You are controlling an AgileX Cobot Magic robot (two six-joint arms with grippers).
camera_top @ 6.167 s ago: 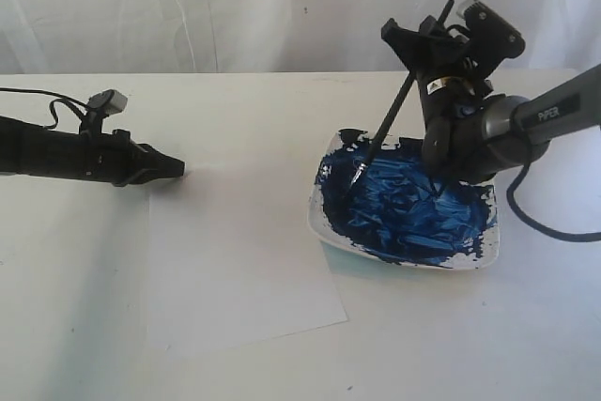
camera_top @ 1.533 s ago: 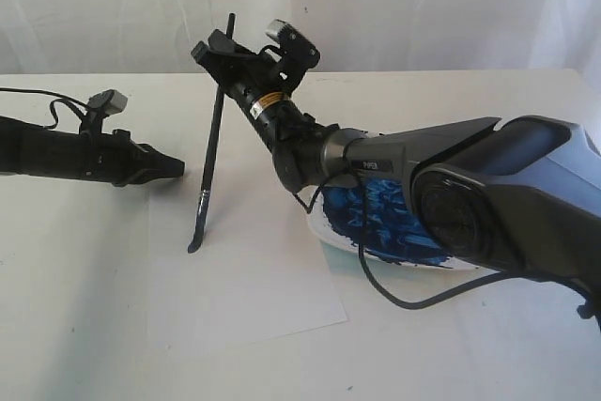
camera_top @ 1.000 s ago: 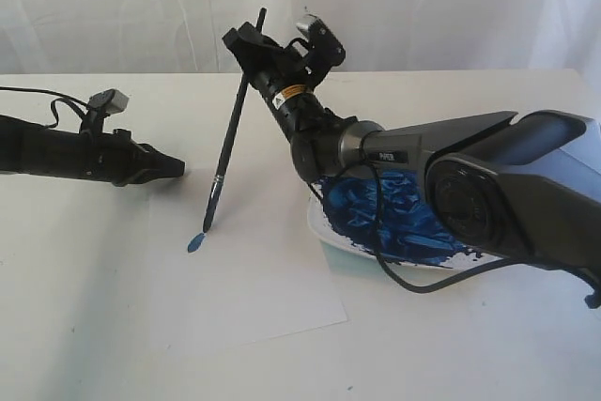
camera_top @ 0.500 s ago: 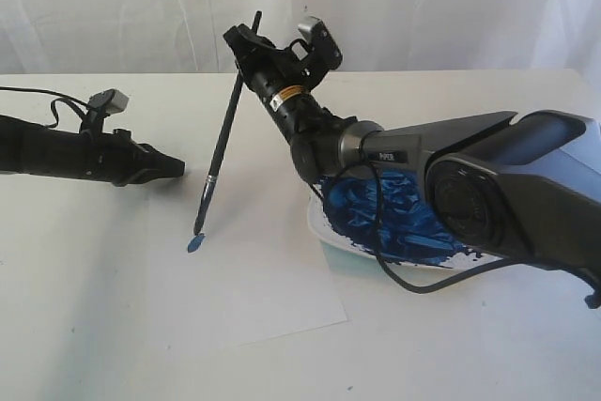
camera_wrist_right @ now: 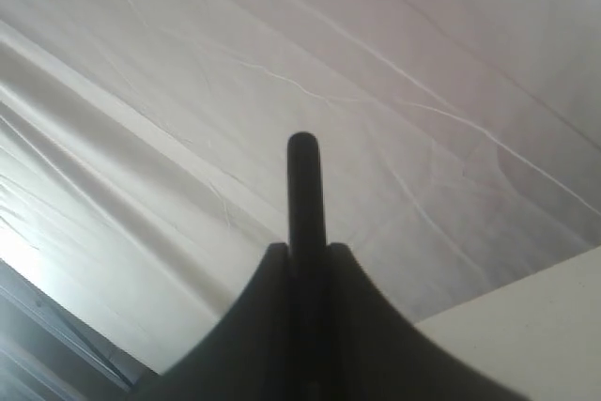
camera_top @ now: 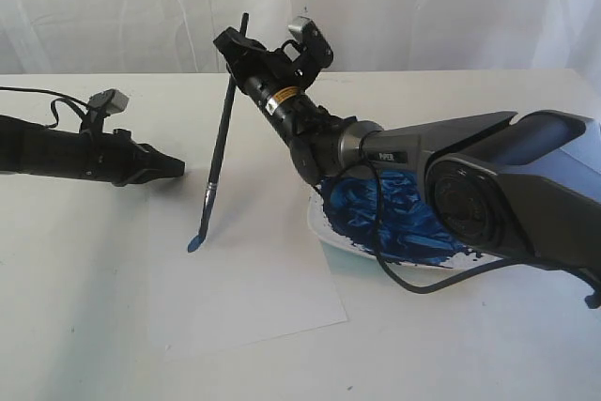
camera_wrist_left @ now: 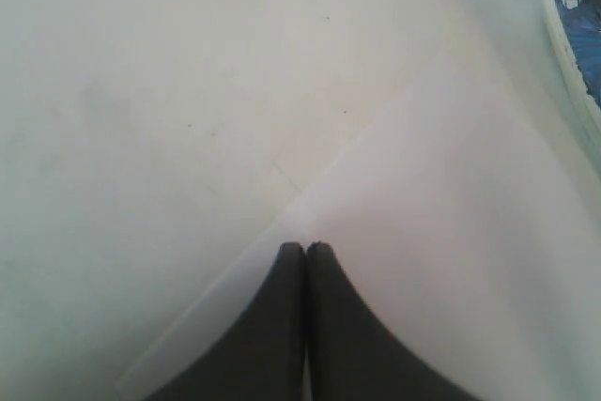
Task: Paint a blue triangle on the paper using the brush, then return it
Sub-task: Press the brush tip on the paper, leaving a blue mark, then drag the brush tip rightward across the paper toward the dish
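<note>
The brush (camera_top: pixel 218 143) hangs from the right gripper (camera_top: pixel 235 48), tip touching the paper (camera_top: pixel 254 279).

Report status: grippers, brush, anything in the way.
Both shut: right gripper on the brush, left gripper empty at the paper edge. Brush tip down on one blue dab; no triangle yet. Nothing else on the paper.

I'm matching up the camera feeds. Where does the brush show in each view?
Exterior: the brush stands left of centre, tilted, tip on the paper.
Left wrist: not in it.
Right wrist: its handle end pokes up at centre.
Shared landmark: the right gripper, clamped on the handle in both.
</note>
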